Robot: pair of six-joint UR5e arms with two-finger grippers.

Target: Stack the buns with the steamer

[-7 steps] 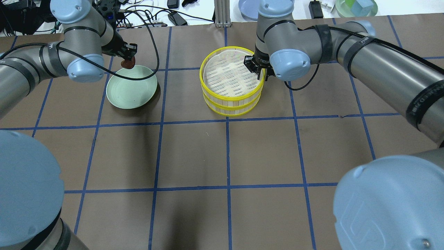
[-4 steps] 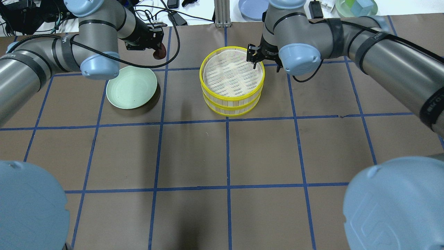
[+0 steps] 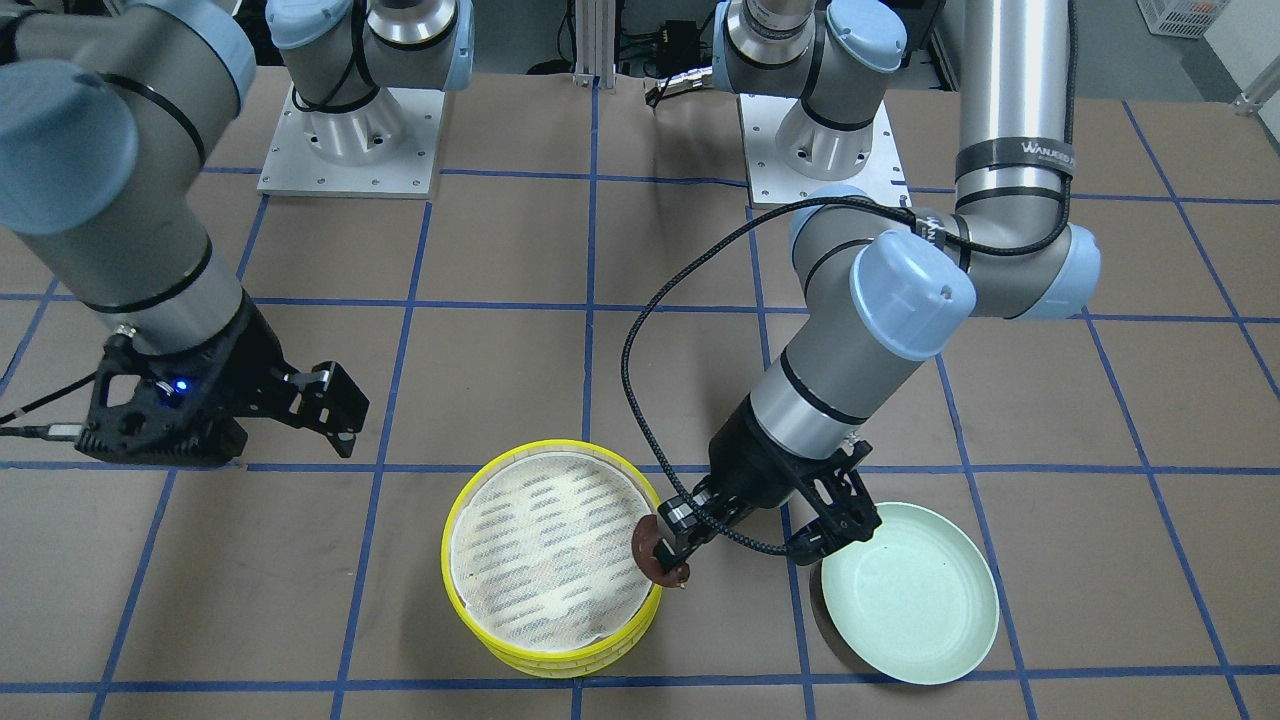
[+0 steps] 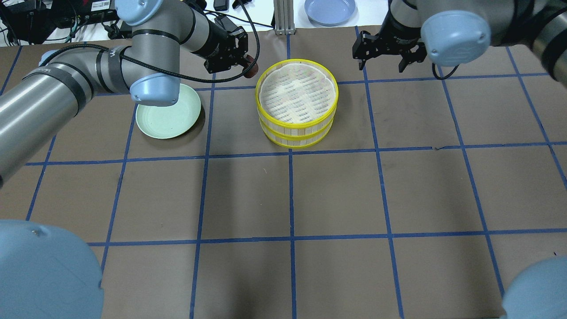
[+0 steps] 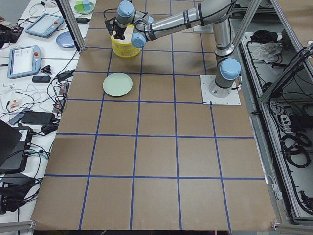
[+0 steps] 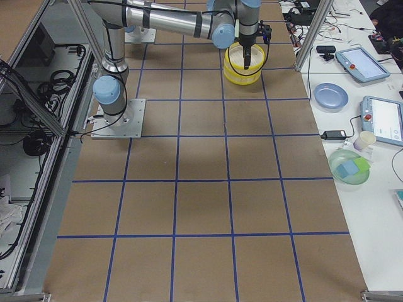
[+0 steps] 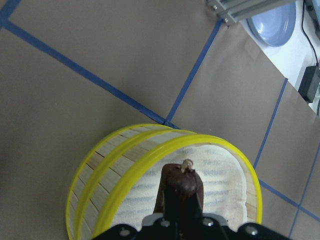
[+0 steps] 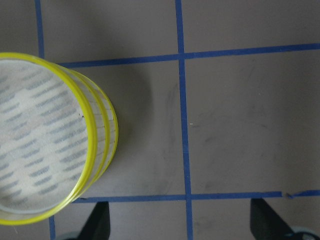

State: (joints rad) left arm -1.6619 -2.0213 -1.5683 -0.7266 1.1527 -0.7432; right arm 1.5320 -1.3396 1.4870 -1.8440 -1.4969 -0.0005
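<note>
The steamer (image 4: 301, 126) is two yellow-rimmed trays stacked at mid-table, and the top mesh floor is bare; it also shows in the front view (image 3: 448, 560). My left gripper (image 4: 249, 64) is shut on the dark reddish-brown bun (image 4: 253, 67), held just outside the steamer's far-left rim. The front view shows the bun (image 3: 655, 550) beside the rim. The left wrist view shows the bun (image 7: 181, 186) over the steamer's edge (image 7: 125, 165). My right gripper (image 4: 381, 60) is open and empty, beyond the steamer's right side. The pale cream bun is hidden.
An empty pale green plate (image 4: 168, 113) lies left of the steamer, under my left arm. A blue plate (image 4: 330, 9) and cables lie off the table's far edge. Blue tape lines cross the brown table (image 4: 336, 190).
My left gripper carried the brown bun from over the green plate rightward to the steamer's rim. My right gripper left the steamer's right rim and moved back and to the right.
</note>
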